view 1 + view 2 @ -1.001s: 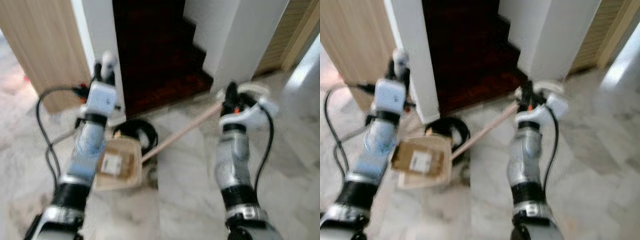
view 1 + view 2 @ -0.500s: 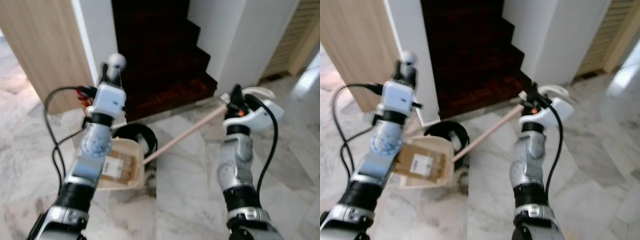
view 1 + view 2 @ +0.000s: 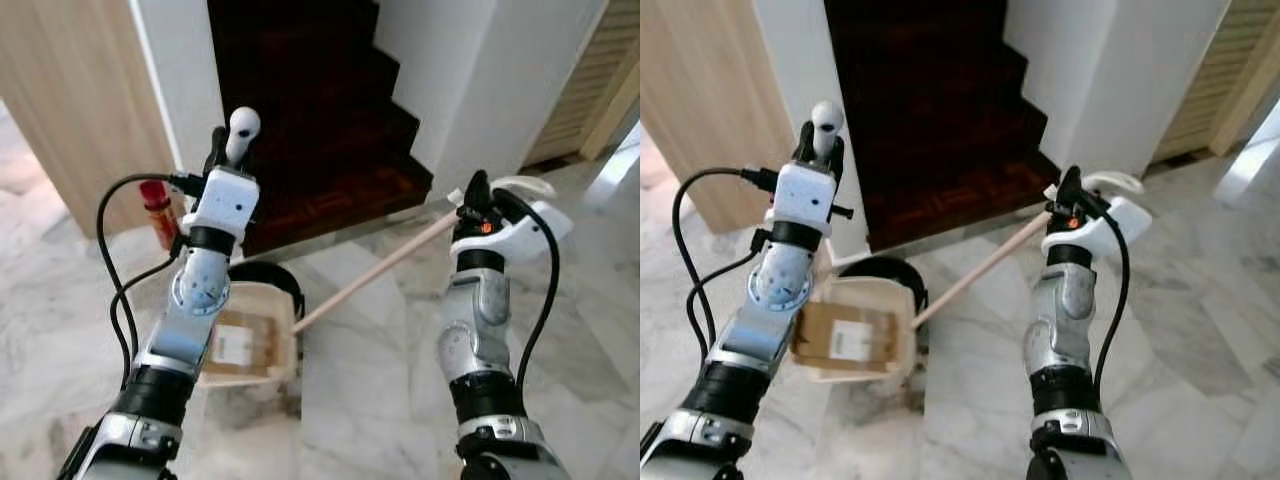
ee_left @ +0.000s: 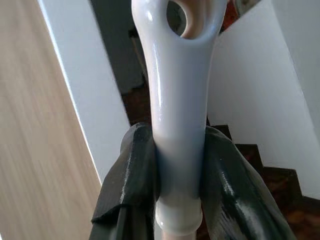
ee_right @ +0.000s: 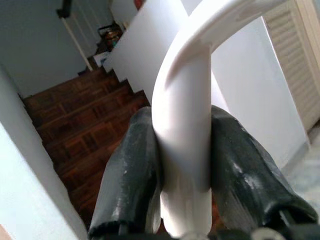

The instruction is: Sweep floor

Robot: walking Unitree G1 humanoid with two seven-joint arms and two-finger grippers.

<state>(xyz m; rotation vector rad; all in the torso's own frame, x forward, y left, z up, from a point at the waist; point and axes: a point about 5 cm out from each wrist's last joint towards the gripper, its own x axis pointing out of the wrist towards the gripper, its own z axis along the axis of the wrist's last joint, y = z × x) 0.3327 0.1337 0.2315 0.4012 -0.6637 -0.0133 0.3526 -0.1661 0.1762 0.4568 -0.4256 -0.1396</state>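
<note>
In the left eye view, the left gripper [image 3: 228, 150] is clenched on the white top of the dustpan handle [image 3: 243, 125]. Its cream dustpan [image 3: 245, 345] is held above the marble floor [image 3: 370, 390], with a piece of cardboard [image 3: 240, 343] inside. The right gripper [image 3: 478, 196] grasps the broom handle [image 3: 375, 272], a pale stick that runs down to the dustpan's edge, next to a black round object [image 3: 270, 280]. A red bottle [image 3: 156, 212] stands by the wooden panel.

In the right eye view, the dark staircase [image 3: 930, 130] now sits nearer and the picture is sharp, while one second ago it was blurred. So the robot seems to have walked forward and settled; the tools kept their places between the arms.

In the left wrist view, black fingers [image 4: 130, 180] squeeze the white handle from both sides.

In the right wrist view, two fingers [image 5: 132, 170] press around the curved white grip [image 5: 187, 125].

Probably the sweeping toward the dustpan can begin near the stair foot.
</note>
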